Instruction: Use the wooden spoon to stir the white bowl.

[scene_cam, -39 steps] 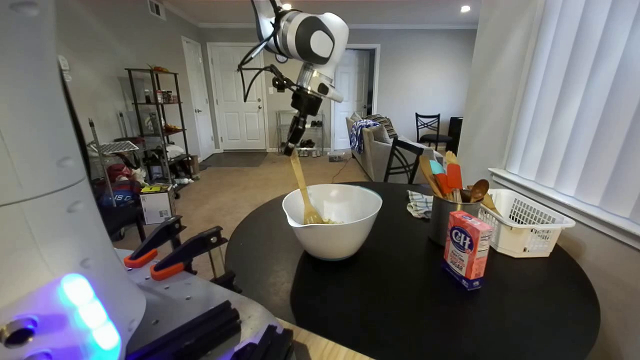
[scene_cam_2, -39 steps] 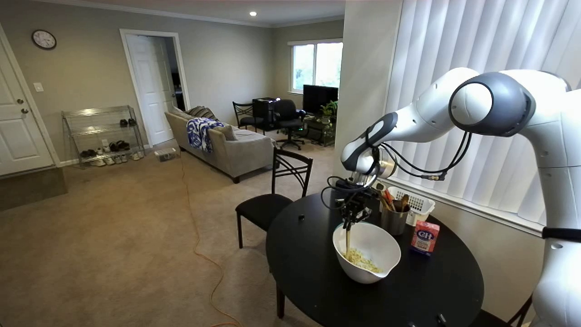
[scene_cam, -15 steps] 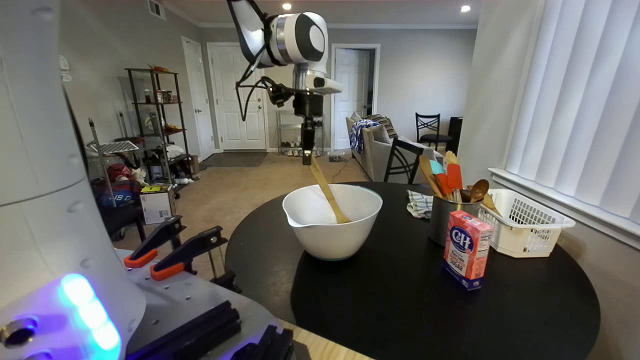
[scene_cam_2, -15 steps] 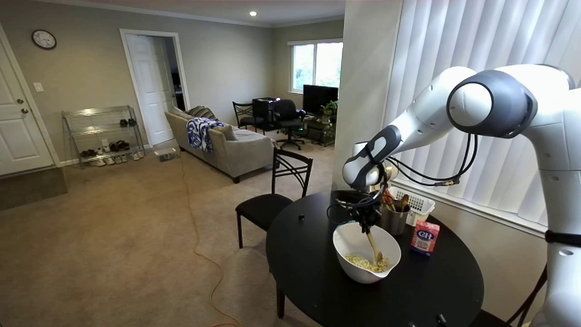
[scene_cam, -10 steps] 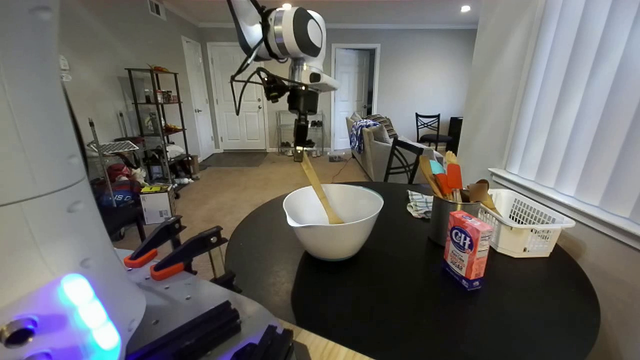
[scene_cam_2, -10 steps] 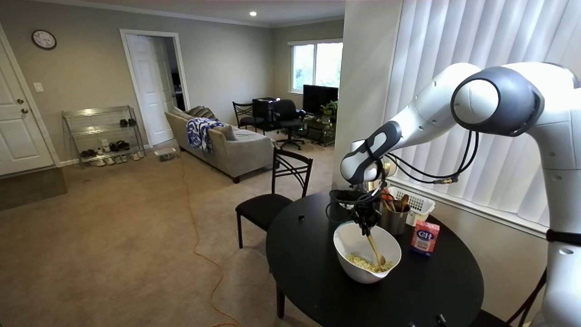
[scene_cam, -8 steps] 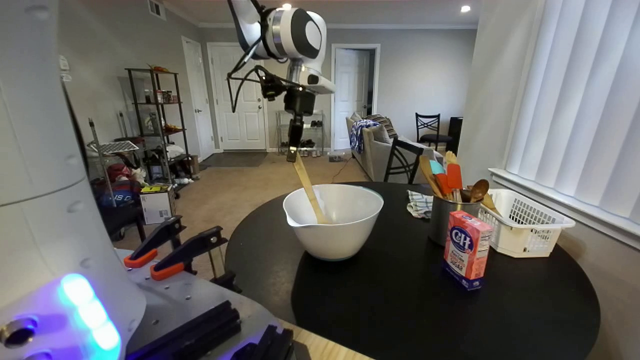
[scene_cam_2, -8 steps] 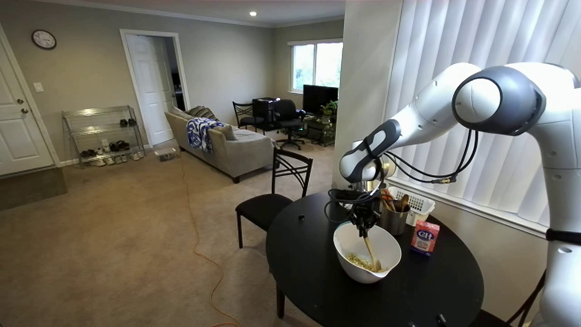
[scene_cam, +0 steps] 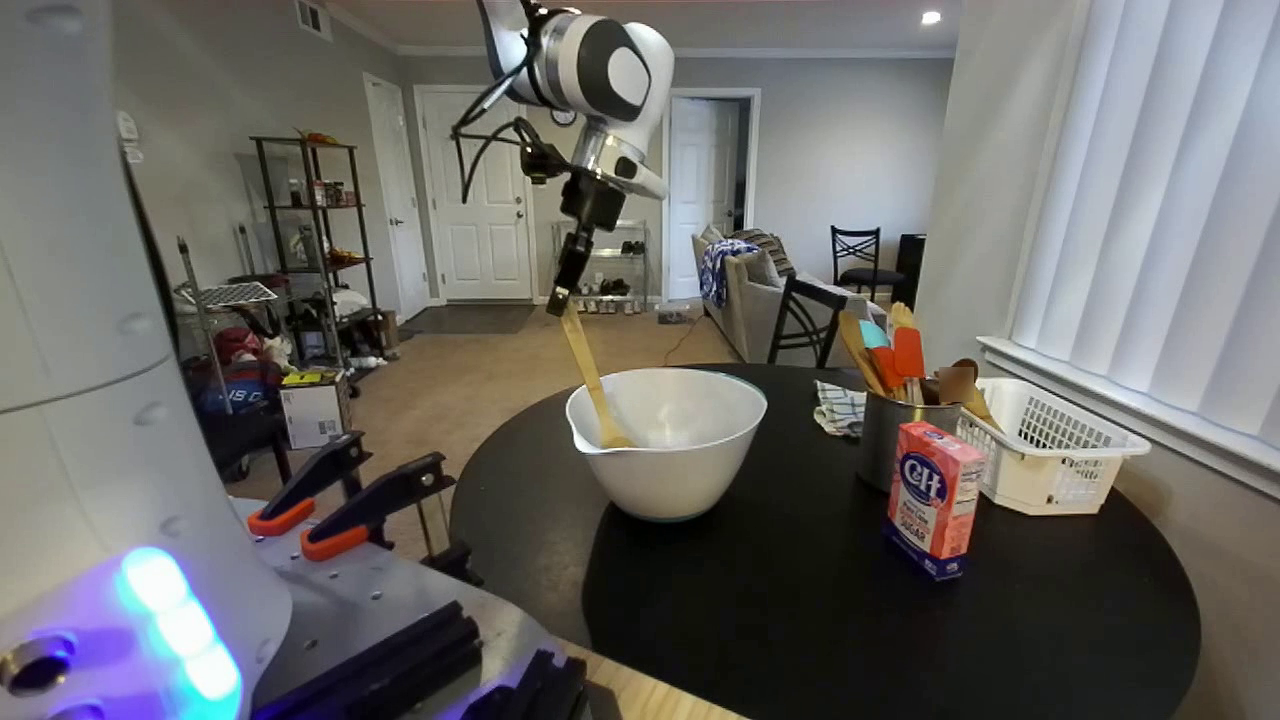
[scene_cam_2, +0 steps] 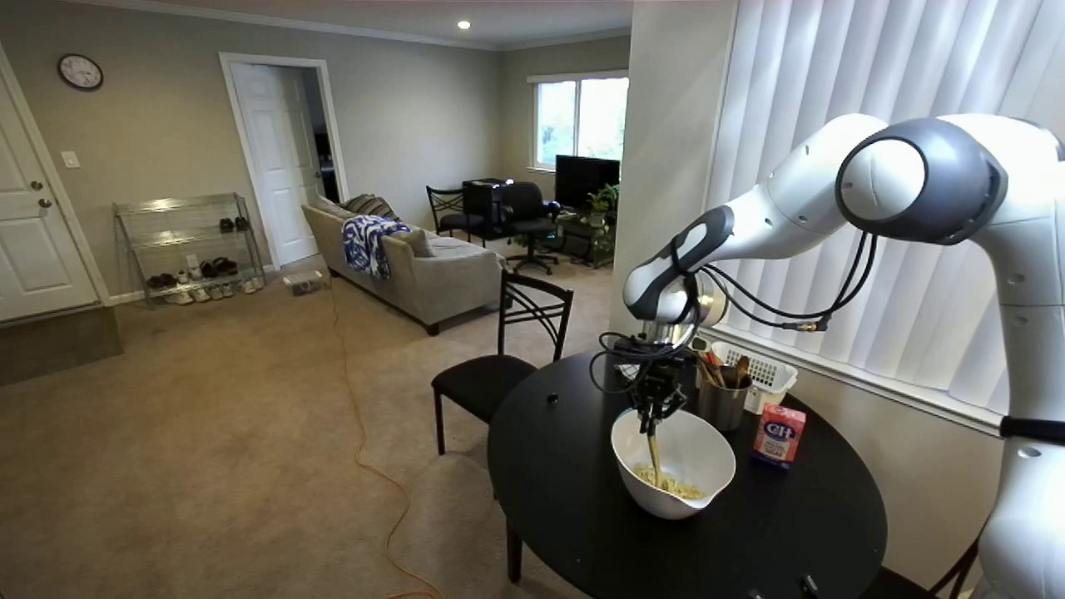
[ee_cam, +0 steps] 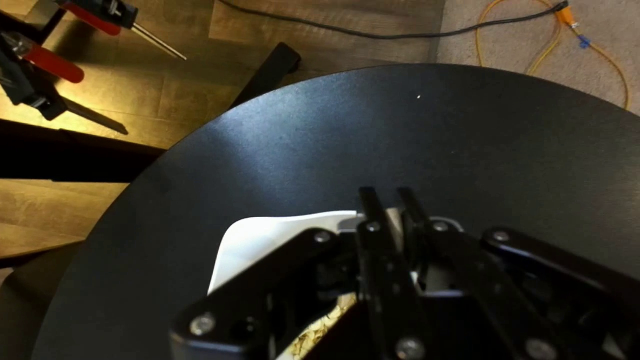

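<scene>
My gripper is shut on the upper end of the wooden spoon, above the near-spout side of the white bowl. The spoon's handle leans, and its head rests low inside the bowl. In an exterior view the spoon dips into pale flakes at the bottom of the bowl. The wrist view shows the spoon's handle pinched between dark fingers. There the gripper covers most of the bowl; a strip of flakes shows.
On the round black table stand a pink sugar box, a metal pot of utensils, a white basket and a folded cloth. Clamps sit near the robot's base. A chair stands by the table.
Over the last second the gripper has swung left and tilted in both exterior views, carrying the spoon. The spoon's head has slid left through the flakes. The bowl has barely moved.
</scene>
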